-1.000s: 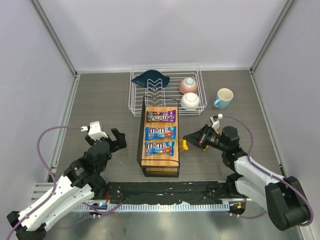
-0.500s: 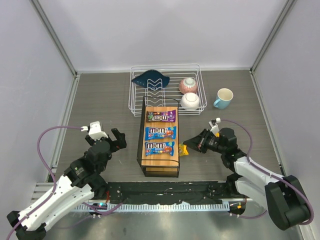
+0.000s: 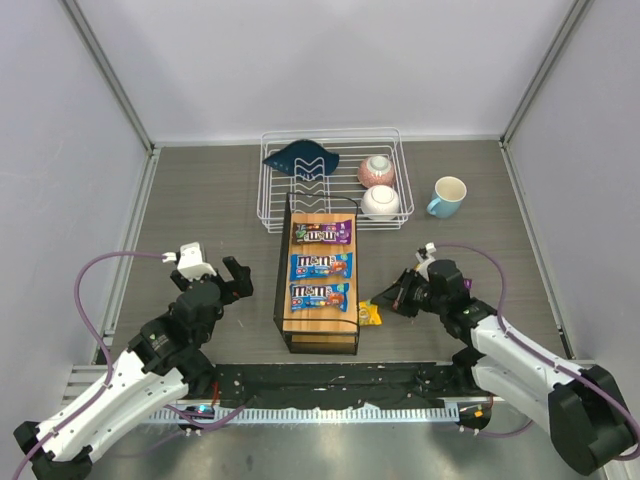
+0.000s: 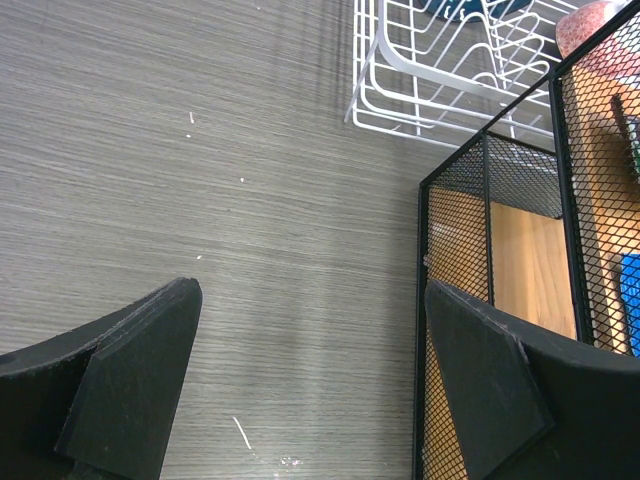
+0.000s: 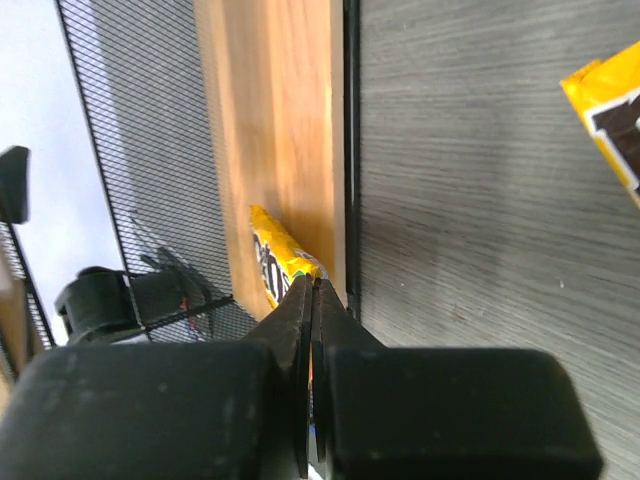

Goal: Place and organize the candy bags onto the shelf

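Shelf sits mid-bench, long axis 12–6, black mesh frame w/ light wood top. Three candy bags lie flat on top in a column, each w/ long axis 9–3: purple candy bag at the 12 end, upper blue candy bag in the middle, lower blue candy bag toward 6.

Yellow candy bag is off the top, just beside the shelf's 3 o'clock side near its 6 end. In the wrist view the yellow candy bag is pinched by one end and sticks straight out from the claw tips. Its free end shows against the shelf's lower wood board, inside the black frame bar; can't tell if it touches the board. Corner of a second yellow bag lies flat on the bench, apart from the shelf.

Bench is grey wood-grain, w/ pale walls and metal corner posts on three sides. White wire dish rack touches the shelf's 12 end and holds a dark blue item, a pink bowl and a white bowl. Light blue mug stands at 2 o'clock from the shelf.

Right arm reaches low from 4 o'clock, forearm near level. Right claw points toward 9, fingers pressed tight together on the yellow candy bag. Left arm is bent up at 8 o'clock. Left claw is spread wide w/ nothing between the fingers, near the shelf's 9 o'clock side, not touching.
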Motion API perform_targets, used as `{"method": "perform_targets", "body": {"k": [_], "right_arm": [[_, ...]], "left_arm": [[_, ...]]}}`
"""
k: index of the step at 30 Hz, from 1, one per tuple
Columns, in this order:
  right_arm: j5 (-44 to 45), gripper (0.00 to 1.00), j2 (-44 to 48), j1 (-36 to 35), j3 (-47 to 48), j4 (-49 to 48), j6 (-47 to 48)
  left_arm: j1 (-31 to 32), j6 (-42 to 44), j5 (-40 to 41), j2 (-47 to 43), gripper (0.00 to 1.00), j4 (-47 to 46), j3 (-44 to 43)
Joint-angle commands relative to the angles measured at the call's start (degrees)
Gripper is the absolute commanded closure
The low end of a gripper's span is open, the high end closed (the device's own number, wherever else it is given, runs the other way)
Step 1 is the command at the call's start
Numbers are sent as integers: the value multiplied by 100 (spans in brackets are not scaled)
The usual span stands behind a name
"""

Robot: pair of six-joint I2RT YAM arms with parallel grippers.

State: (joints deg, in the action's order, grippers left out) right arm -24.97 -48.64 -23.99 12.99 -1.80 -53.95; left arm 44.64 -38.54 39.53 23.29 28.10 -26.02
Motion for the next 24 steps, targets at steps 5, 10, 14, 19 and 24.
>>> {"method": "perform_targets", "body": {"k": [5,10,14,19,24], "right_arm": [[1073,99,-5,-651,283,303,61],[1652,99,337,-888,81,286,-405],[2022,99,522,-1081,-104,207,-774],[2355,99,356,-1423,-61,-92,-994],[2680,99,66,-1723,-16,-259,-1152]], "left_arm": [[27,40,81,35,0,-182,-61],[18,49,81,62,0,-191,-70],[27,40,81,62,0,-190,-61],[27,31,81,35,0,-182,-52],[18,40,81,53,0,-173,-61]]}}
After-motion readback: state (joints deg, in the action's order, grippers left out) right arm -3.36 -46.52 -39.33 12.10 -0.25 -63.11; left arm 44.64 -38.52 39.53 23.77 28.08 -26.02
